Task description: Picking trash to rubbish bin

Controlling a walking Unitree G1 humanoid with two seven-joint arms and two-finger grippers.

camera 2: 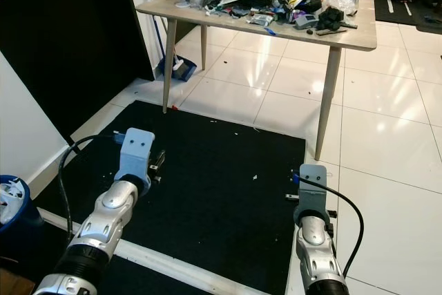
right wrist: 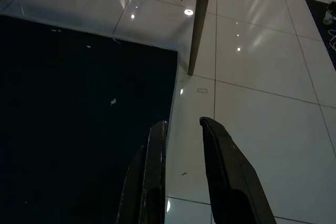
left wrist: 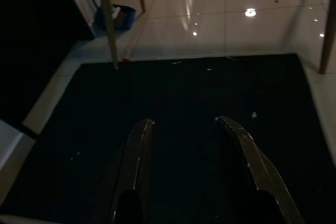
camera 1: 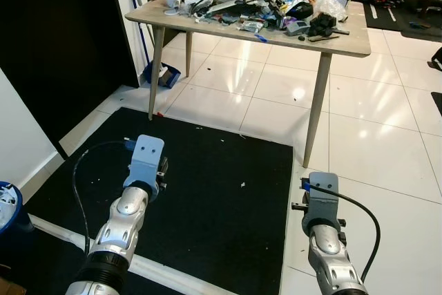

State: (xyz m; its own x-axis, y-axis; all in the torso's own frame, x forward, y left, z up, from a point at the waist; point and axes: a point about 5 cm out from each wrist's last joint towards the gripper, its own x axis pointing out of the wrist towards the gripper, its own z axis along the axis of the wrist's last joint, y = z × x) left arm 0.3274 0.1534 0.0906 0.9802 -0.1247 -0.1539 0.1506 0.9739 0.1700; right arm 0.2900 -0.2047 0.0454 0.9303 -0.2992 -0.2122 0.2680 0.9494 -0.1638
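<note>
Left eye view: cluttered table (camera 1: 345, 45), black mat (camera 1: 207, 198).

Both my arms reach forward and low toward the table (camera 1: 345, 41). My left gripper (left wrist: 184, 124) holds its fingers spread apart, empty; my right gripper (right wrist: 184, 124) holds its own slightly parted, empty.

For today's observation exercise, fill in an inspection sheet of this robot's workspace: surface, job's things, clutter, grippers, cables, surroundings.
Surface: wooden table ahead on white tiles; black mat below the arms.
Job's things: trash pile covers the tabletop; blue bin at the robot's left.
Clutter: small white scraps on the mat.
Grippers: left gripper open over the mat; right gripper open at the mat's edge; both empty.
Cables: black cable loops by the left arm.
Surroundings: blue dustpan beside a table leg.
</note>
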